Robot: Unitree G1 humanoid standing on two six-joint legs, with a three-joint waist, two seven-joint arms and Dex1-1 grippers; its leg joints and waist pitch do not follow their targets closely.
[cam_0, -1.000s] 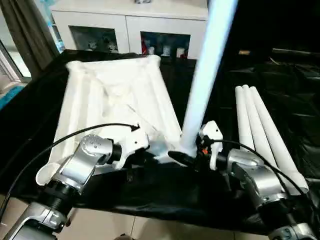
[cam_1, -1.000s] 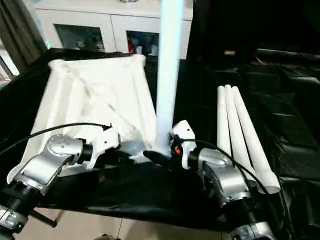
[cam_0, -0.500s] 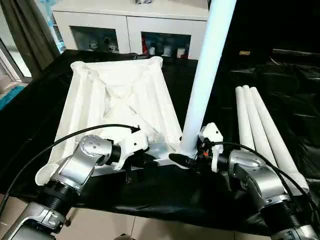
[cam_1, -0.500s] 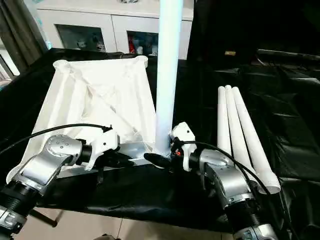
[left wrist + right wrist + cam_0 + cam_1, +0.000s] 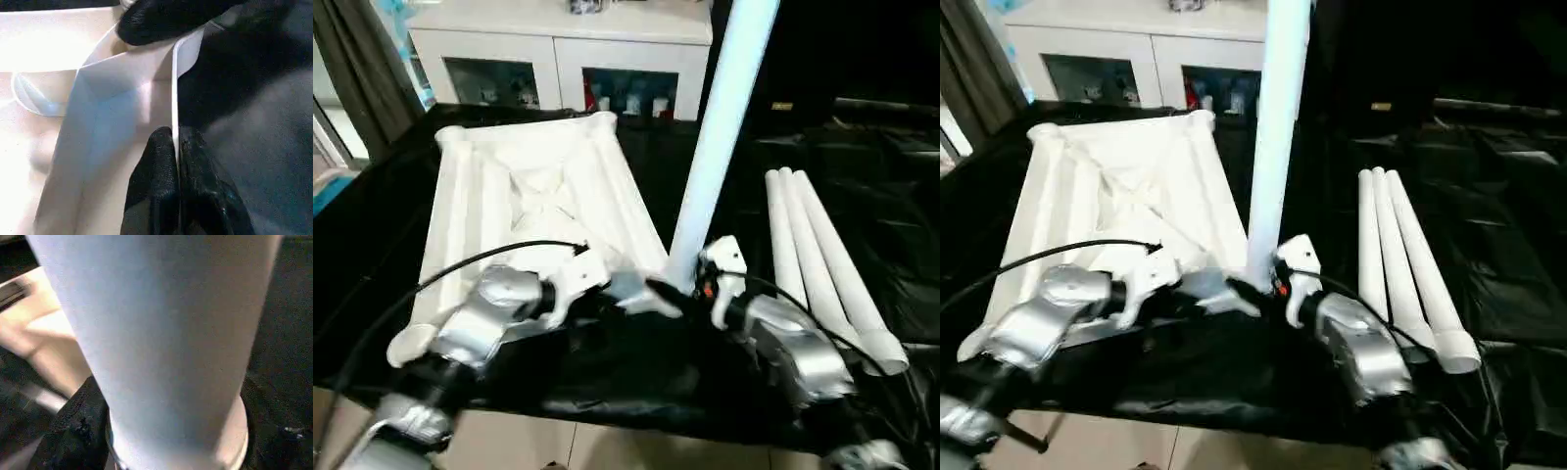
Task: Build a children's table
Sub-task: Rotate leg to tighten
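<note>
The children's table lies upside down: its white ribbed tabletop (image 5: 538,196) rests on the black-covered bench. One white leg (image 5: 715,147) stands upright in the near right corner socket. My left gripper (image 5: 176,142) is shut on the tabletop's thin near rim (image 5: 174,88), one finger on each side of it. My right gripper (image 5: 671,292) sits at the base of the upright leg (image 5: 161,333), which stands right in front of its wrist camera. The right gripper (image 5: 166,19) also reaches the rim's corner in the left wrist view.
Three more white legs (image 5: 813,255) lie side by side on the black cloth (image 5: 636,362) to the right. A white cabinet with glass doors (image 5: 558,59) stands behind the bench. A dark curtain (image 5: 362,69) hangs at the far left.
The head camera has shifted a little. The leg stays upright in its corner socket. My left gripper keeps its hold on the rim, and my right gripper stays at the leg's base.
</note>
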